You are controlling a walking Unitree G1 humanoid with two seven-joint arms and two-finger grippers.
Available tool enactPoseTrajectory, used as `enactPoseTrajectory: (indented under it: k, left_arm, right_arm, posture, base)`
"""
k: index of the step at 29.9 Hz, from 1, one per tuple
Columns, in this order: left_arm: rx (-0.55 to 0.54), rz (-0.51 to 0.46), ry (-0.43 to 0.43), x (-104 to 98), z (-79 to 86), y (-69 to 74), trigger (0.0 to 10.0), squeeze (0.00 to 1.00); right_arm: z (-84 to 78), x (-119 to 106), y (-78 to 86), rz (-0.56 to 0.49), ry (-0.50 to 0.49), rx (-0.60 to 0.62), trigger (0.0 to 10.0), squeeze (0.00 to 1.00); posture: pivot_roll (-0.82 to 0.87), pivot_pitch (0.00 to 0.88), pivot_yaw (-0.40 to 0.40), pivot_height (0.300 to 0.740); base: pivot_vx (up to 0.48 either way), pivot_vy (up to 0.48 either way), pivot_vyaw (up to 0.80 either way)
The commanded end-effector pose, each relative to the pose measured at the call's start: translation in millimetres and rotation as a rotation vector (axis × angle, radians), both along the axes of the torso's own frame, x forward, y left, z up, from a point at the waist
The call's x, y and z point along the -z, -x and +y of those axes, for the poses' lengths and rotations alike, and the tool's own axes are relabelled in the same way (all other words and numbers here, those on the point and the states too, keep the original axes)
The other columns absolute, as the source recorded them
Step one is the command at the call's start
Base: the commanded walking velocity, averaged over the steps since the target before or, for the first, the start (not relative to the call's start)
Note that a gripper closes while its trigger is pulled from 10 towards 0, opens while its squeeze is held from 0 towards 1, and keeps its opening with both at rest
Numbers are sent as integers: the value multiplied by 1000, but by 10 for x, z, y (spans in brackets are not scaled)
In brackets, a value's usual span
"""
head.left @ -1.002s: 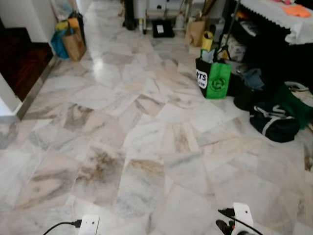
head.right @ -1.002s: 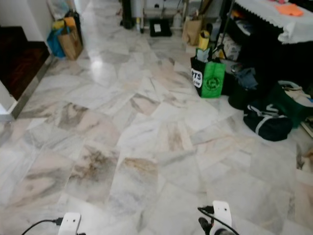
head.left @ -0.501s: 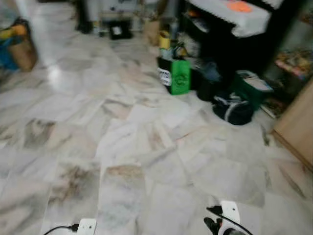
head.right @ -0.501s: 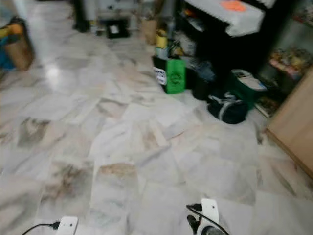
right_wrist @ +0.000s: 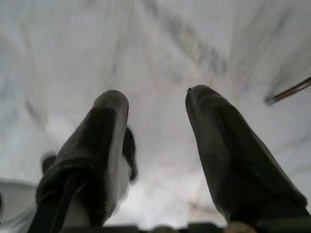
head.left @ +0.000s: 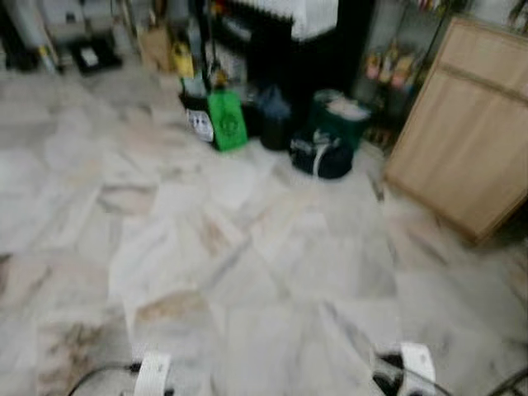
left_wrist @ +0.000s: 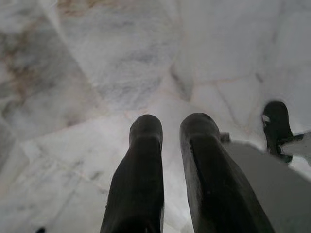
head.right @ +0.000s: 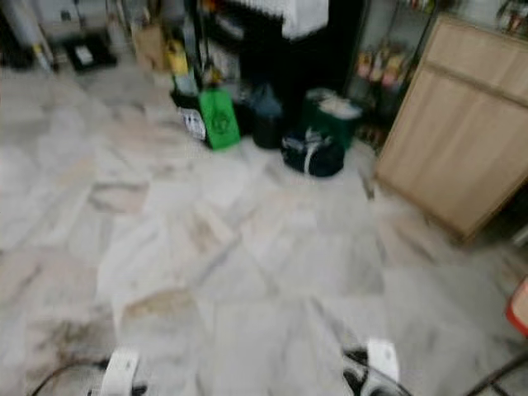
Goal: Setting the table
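Note:
A table under a white lace cloth [head.left: 304, 13] stands at the far end of the room, dark beneath. No tableware can be made out in these blurred views. Both arms hang low over the marble floor [head.left: 247, 247]; their white wrist parts show at the bottom edge, left [head.left: 153, 373] and right [head.left: 415, 363]. In the left wrist view my left gripper [left_wrist: 171, 124] has a narrow gap between its fingers and holds nothing. In the right wrist view my right gripper [right_wrist: 155, 97] is open wider, also with nothing in it.
A green shopping bag [head.left: 226, 120], a dark duffel bag [head.left: 322, 157] and other bags sit on the floor before the table. A light wooden cabinet [head.left: 466, 124] stands on the right. Something red [head.right: 520, 307] shows at the right edge. Open marble floor lies ahead.
The camera has swung to the right: the bags and the table shifted left in the picture and the wooden cabinet came into view. Both arms still hang low.

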State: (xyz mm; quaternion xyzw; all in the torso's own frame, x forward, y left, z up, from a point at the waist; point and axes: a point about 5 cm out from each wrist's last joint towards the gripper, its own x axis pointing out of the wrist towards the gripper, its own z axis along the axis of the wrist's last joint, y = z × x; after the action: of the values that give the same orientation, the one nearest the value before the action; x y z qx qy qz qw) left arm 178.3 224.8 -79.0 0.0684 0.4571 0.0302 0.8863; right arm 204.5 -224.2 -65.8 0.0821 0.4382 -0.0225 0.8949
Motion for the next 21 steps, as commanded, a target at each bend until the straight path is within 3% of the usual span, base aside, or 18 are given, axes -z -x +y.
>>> enactPoseTrajectory:
  k: [1,10,21]
  left_arm:
    - [7,29,4,30,-7,52,10000,0]
    - [20,30,5,22,-15,30,10000,0]
    - [37,33,-2,18,-7,27,10000,0]
  right_arm:
    - [6,59,102,37,-13,18,10000,0]
    - [295,137,134,56,-30,14,10000,0]
    - [228,171,229,70,-19,32,10000,0]
  posture:
    - [-13,61,-16,740]
    - [-13,54,-6,740]
    - [-16,33,4,740]
  base:
    - [0,0,-788]
    - [0,0,-785]
    - [0,0,-781]
